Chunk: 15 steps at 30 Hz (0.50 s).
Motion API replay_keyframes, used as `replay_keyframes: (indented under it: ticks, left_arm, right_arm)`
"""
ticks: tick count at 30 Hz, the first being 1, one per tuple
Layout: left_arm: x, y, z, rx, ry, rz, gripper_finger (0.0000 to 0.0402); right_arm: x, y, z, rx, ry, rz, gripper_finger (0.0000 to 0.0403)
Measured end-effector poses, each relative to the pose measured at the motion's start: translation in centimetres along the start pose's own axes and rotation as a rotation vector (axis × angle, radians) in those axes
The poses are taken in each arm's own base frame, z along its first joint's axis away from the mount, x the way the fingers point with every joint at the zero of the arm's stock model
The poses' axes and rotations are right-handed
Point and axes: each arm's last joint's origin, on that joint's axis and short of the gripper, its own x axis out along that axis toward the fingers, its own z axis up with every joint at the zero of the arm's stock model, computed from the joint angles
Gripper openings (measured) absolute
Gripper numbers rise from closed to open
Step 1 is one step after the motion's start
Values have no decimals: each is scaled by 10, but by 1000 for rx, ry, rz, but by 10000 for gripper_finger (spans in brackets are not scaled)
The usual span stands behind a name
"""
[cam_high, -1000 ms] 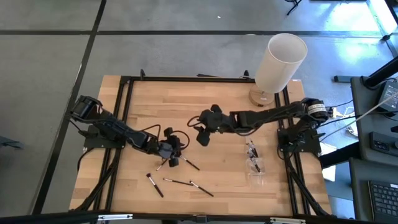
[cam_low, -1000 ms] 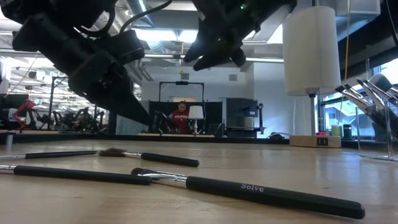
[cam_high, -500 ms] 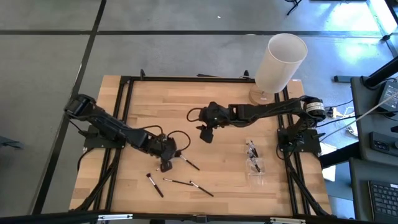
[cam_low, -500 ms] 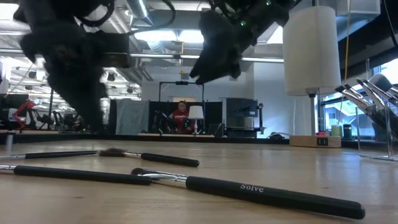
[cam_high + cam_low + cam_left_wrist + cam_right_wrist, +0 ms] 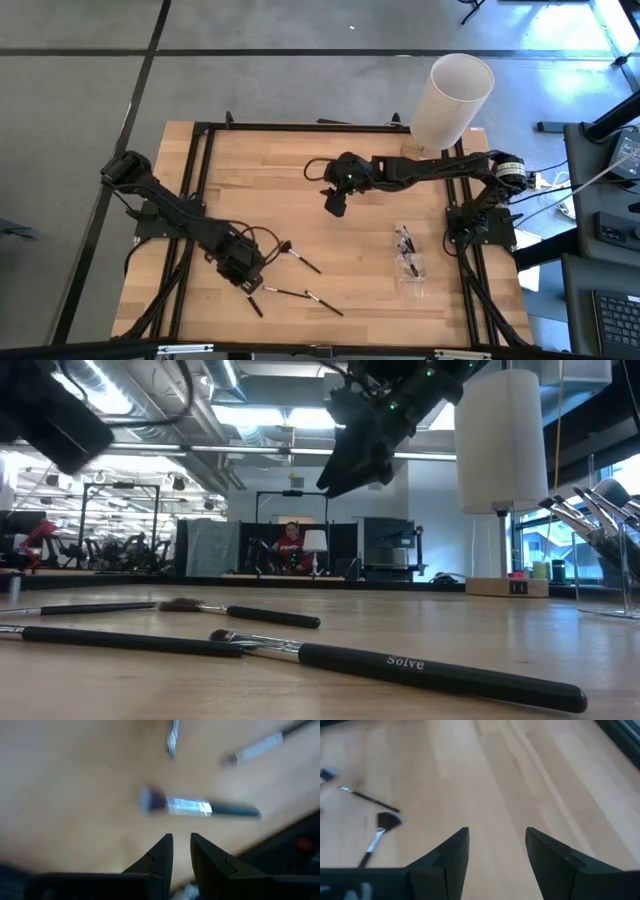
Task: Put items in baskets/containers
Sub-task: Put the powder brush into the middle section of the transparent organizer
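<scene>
Looking down, you lose the left gripper (image 5: 243, 272) among cables near loose makeup brushes (image 5: 300, 262); its fingers stand narrowly apart, empty. Your right gripper (image 5: 336, 203) hangs open mid-table. The clear box (image 5: 410, 262) holds dark-tipped brushes, blurred.

Tall white cylinder (image 5: 452, 100) on a round wooden base (image 5: 415, 155), standing at the far right corner of the wooden table (image 5: 260, 180).

My fingers (image 5: 161, 851) are matt black plastic; the table (image 5: 360, 280) is smooth pale wood; brush (image 5: 400, 665) handles are glossy black.
</scene>
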Motion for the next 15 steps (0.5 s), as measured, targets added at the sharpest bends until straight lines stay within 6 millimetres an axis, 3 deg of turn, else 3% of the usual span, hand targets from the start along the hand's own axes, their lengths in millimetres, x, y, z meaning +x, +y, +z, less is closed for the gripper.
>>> replay_keyframes:
  ticks: [8, 15]
  left_arm:
    - [0, -9, -23, -239, -158, -40, 80]
    - [17, -9, -38, -564, -184, -32, 133]
  right_arm:
    - [2, -35, 3, 37, 10, -76, 194]
    - [2, -56, 11, 72, -56, -100, 194]
